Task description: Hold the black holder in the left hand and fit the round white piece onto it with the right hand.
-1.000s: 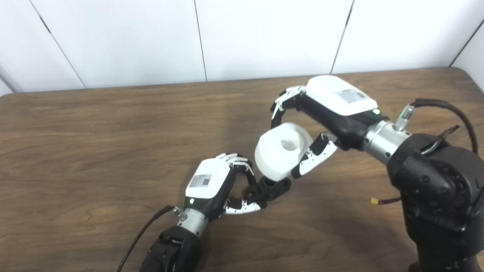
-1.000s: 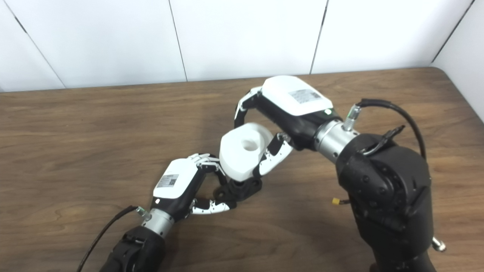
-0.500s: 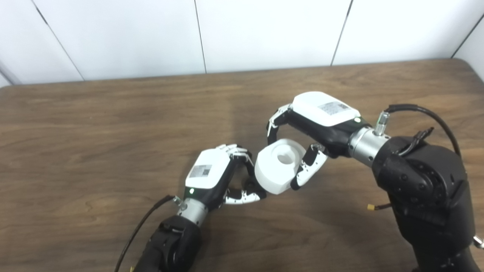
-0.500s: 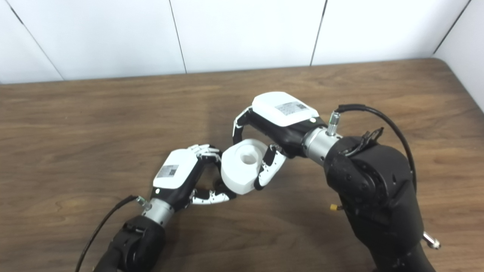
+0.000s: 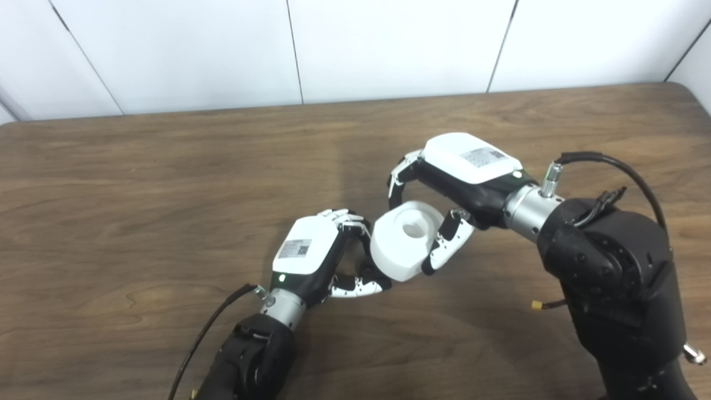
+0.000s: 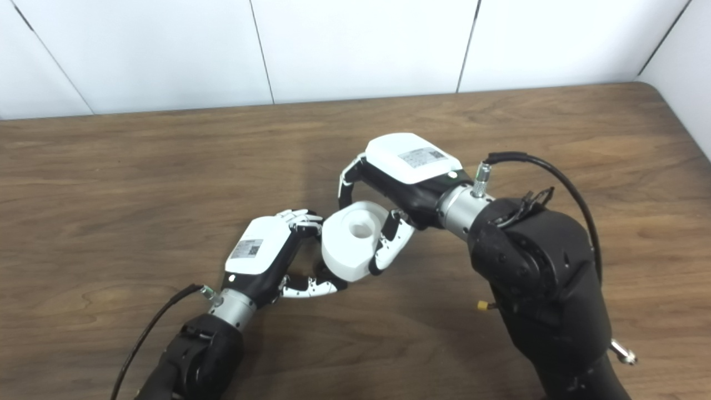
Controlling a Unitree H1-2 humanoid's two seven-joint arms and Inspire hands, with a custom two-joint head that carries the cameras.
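The round white piece, a thick disc with a hole in its centre, sits at mid-table. My right hand is shut on it, fingers over its far side and thumb on its near right side. It rests down over the black holder, of which only a dark sliver shows at the disc's lower left edge. My left hand is shut on that holder, fingers curled at the disc's left rim and thumb lying along the table below it.
A brown wooden table runs back to a white panelled wall. A black cable trails from my left wrist. A small yellow connector hangs by my right forearm.
My right hand has come down and slightly left with the white piece, which now covers the black holder. The left hand has kept its hold. The view has tilted a little.
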